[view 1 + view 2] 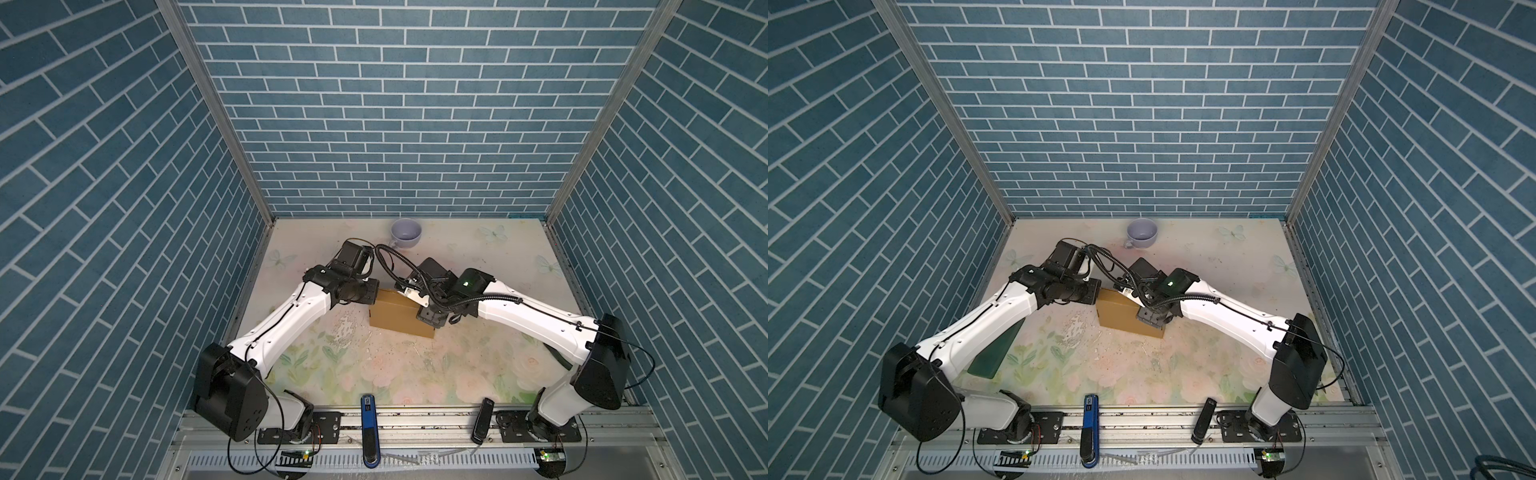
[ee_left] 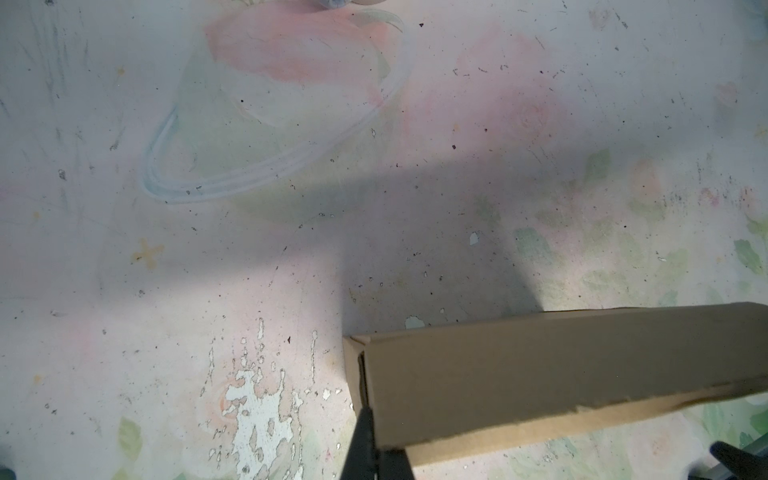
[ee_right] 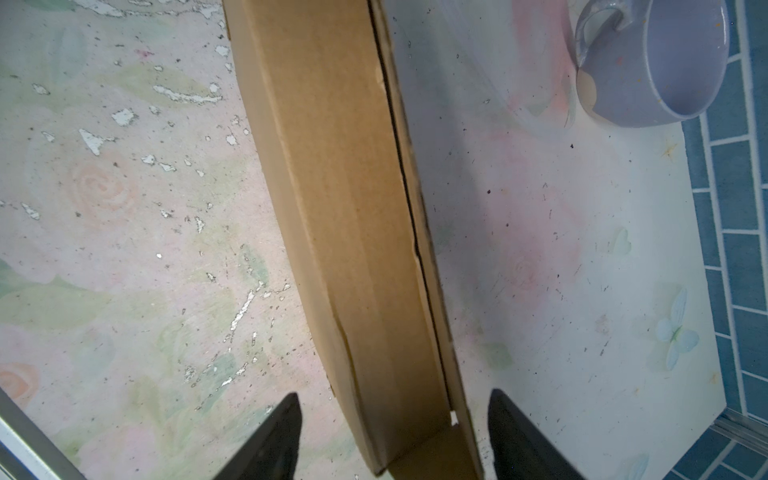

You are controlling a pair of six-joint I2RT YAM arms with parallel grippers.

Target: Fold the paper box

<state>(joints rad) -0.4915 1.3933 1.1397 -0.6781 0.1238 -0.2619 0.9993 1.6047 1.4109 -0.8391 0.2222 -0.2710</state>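
The paper box (image 1: 401, 318) is being kept standing on edge in the middle of the table (image 1: 457, 374). It is seemingly being steadied at one end by the clenched left tool (image 2: 374, 436). The released right tool (image 3: 394, 392) is being held astride its top edge, probably so the seam can be pinched.

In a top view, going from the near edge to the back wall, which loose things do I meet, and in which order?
blue and black tool → paper box → lilac mug. The black device lies about as near as the tool, so it is left out.
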